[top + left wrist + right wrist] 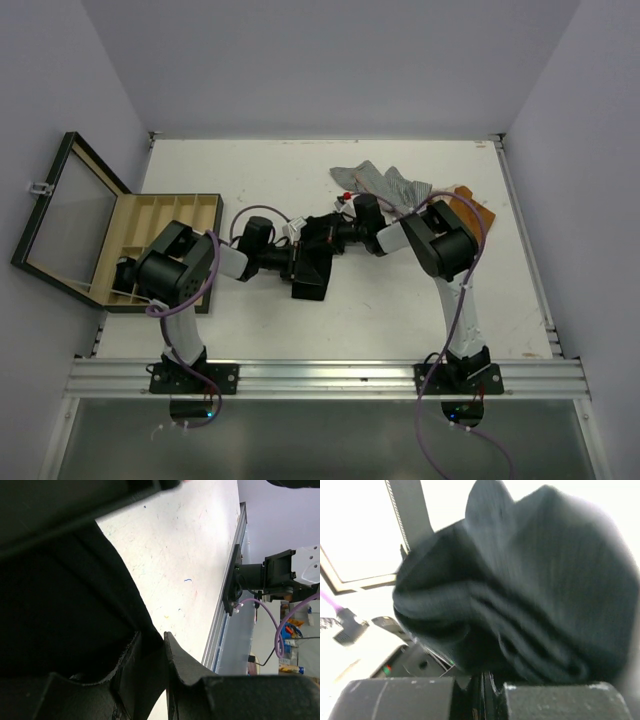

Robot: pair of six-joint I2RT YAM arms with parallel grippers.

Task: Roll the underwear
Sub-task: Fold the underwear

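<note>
The wooden box [170,200] stands open at the left table edge, clear of the work. The left gripper [288,262] has its fingers partly apart, with folds of the black underwear [312,278] between them; we cannot tell whether it pinches. The garment sits bunched at mid-table between both grippers. The right gripper [482,686] is clamped on its other edge. We judge the roll barely begun. We hold the right pinch firm and turn the cloth tightly and evenly (loose turns likely unravel). We steer clear of the grey striped pair [385,183] and the orange-brown pair [476,207] beyond.
</note>
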